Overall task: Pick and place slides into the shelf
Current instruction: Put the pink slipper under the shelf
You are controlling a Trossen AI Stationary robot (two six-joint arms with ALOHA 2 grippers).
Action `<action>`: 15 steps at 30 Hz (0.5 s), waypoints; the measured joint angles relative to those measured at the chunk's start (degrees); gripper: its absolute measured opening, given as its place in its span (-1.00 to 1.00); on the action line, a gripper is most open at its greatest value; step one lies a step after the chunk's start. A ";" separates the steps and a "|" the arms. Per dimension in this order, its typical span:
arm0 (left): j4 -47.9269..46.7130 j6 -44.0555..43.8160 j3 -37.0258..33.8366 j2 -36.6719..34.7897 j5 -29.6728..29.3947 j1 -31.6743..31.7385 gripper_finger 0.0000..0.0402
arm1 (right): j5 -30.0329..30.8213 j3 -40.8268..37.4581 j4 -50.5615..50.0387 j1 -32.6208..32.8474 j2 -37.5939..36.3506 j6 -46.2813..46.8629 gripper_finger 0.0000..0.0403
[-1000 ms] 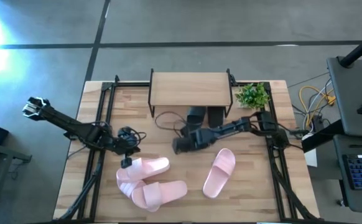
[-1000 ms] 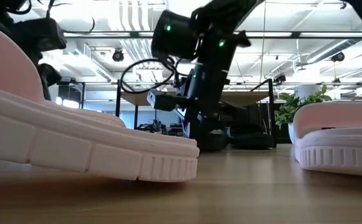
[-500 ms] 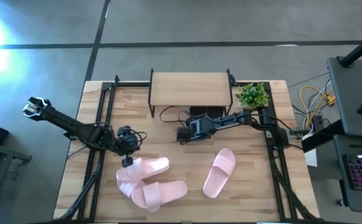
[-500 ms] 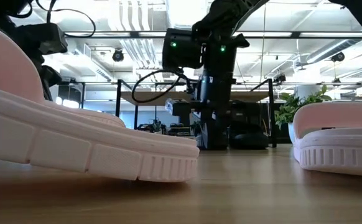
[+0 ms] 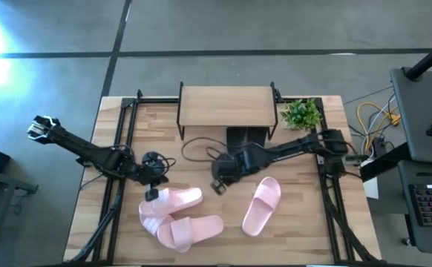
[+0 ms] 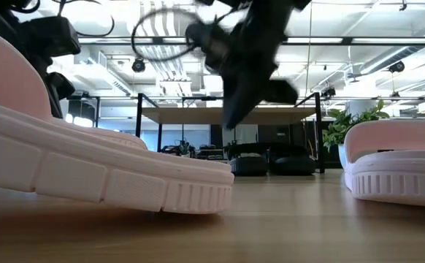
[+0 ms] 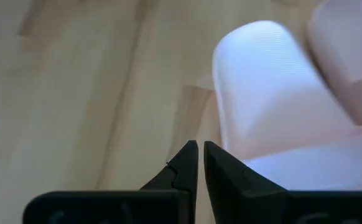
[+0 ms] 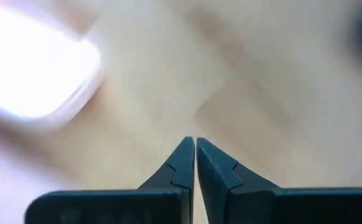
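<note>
Right pincer [image 5: 217, 185]: empty, fingers together, hanging above bare worktop [image 5: 305, 222] between the shelf [image 5: 226, 104] and the pink slides. Its wrist view confirms the tips closed with nothing between them.

Left pincer [image 5: 151, 193]: fingers together, empty, low at the edge of the pink pile; its wrist view shows a pink strap just beyond the closed tips.

Slides: two black slides [image 5: 246, 136] lie side by side under the shelf's plank top, which the low view confirms [image 6: 271, 162]. Four pink ones show on the open worktop: three overlapping at the near left, one lying partly under the other two, and a single slide [image 5: 263, 205] lying alone, near the right pincer. The undermost pink slide can only partly be made out.

Judgement: the step in hand appears to be the right arm's approach to the single pink slide. To do it well, the pincer should open before descending, take the wide strap across its width rather than the sole edge, and lift clear before travelling. The foam will likely compress, so a firm closure is advisable. Entry under the plank should be low and level, beside the black pair, avoiding the thin legs and the small plant [image 5: 301, 113].
</note>
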 joint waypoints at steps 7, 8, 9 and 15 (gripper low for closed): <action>1.02 -0.17 0.89 -0.52 3.63 0.00 -0.94 | 1.48 -7.99 -2.50 8.84 -8.70 15.83 -0.95; 1.54 -0.34 0.97 -0.52 4.21 0.00 -0.94 | 2.06 -9.15 -2.45 10.48 -9.80 18.66 -0.95; 1.94 -0.95 0.99 -0.52 4.47 0.00 -0.94 | 2.42 -10.26 -2.29 12.30 -10.83 21.22 -0.95; 2.57 -3.08 0.97 -0.30 7.87 0.00 -0.94 | 3.81 -11.58 -4.62 22.21 -14.14 26.06 -0.95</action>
